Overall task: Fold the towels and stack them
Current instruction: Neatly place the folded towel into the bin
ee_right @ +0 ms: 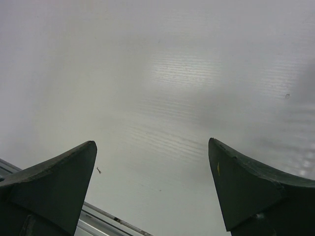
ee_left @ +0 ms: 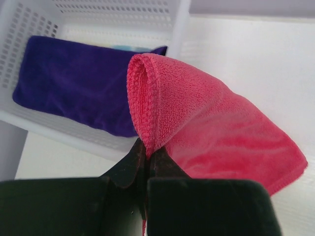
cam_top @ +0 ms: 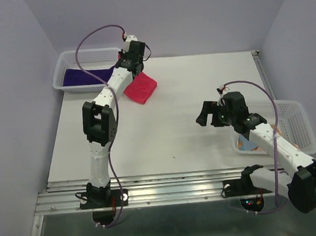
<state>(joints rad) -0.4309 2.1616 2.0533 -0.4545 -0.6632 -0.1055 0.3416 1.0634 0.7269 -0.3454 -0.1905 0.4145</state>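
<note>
The far-left basket (cam_top: 67,76) holds the purple towel (cam_top: 86,77), lying flat with its long side along the basket, left to right. The right basket (cam_top: 298,123), at the near right of the counter (cam_top: 175,127), holds a patterned towel (cam_top: 249,143), and the right arm hides most of it.

The pink-red towel (cam_top: 140,88) is just right of the far-left basket. The left claw (ee_left: 147,160) pinches it at one edge, jaws pressed together on the cloth. From above I see only a tilted square. The left wrist view shows more: the towel is doubled, its rounded fold points toward the basket, and its length runs away to the right. That view also shows a thin light blue strip (ee_left: 130,47) behind the purple towel.

The right claw (ee_right: 152,187) is spread wide above bare counter and holds nothing.
</note>
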